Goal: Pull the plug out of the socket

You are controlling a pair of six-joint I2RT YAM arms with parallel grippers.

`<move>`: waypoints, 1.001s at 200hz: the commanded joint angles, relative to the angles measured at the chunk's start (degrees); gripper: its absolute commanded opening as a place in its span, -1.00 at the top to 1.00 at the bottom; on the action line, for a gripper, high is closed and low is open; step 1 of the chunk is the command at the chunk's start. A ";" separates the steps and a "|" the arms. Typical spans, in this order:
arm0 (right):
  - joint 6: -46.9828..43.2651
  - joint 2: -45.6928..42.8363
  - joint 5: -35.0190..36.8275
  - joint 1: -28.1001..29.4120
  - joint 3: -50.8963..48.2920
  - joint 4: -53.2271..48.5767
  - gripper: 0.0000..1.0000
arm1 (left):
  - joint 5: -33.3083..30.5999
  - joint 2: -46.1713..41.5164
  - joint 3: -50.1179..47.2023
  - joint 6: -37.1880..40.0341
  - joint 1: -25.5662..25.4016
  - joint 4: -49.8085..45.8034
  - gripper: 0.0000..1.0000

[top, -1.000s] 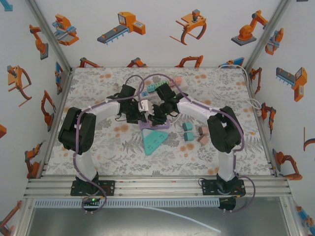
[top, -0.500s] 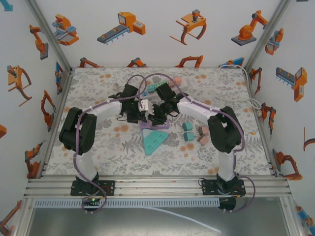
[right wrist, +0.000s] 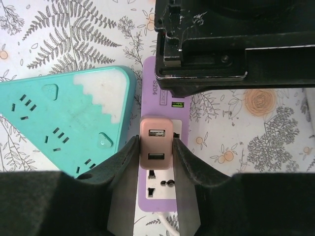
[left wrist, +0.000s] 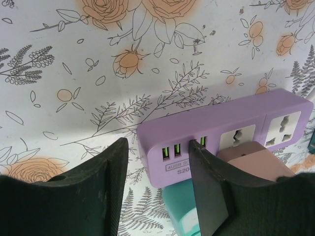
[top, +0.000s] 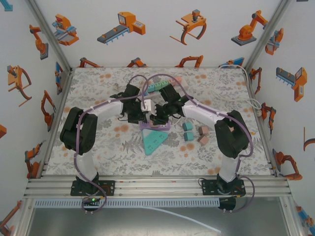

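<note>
Plug (right wrist: 156, 140): pink, held just above the purple socket strip (left wrist: 275, 105).
Right pincer (right wrist: 156, 147): clamped the plug's sides.
Left pincer (left wrist: 157, 147): partly parted, apparently bracing the strip's end.
Pull: done, strip pinned.

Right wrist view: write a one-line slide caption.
Right pincer shut on the pink plug held clear of the purple socket strip.

Bright, even light, soft shadows everywhere.
Right wrist view is crisp, flatly lit; the purple socket strip (left wrist: 216, 142) throws a faint shadow on the floral table (left wrist: 74, 59); the pink plug (right wrist: 156, 132) sits sharp while the dark fingers (right wrist: 120, 167) of the right gripper (right wrist: 156, 147) go soft near the lens.
</note>
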 commanded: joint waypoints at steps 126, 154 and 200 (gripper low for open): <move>0.34 4.49 -2.35 -0.27 -0.95 2.80 0.09 | -11.46 6.08 -2.89 5.17 0.60 -8.31 0.00; 0.26 6.21 -2.52 -0.26 -0.21 2.71 0.42 | -11.08 6.38 -3.23 5.09 0.61 -8.26 0.00; 1.16 3.74 -5.14 -0.27 2.23 2.22 0.88 | -10.79 6.18 -6.77 4.90 0.54 -7.23 0.01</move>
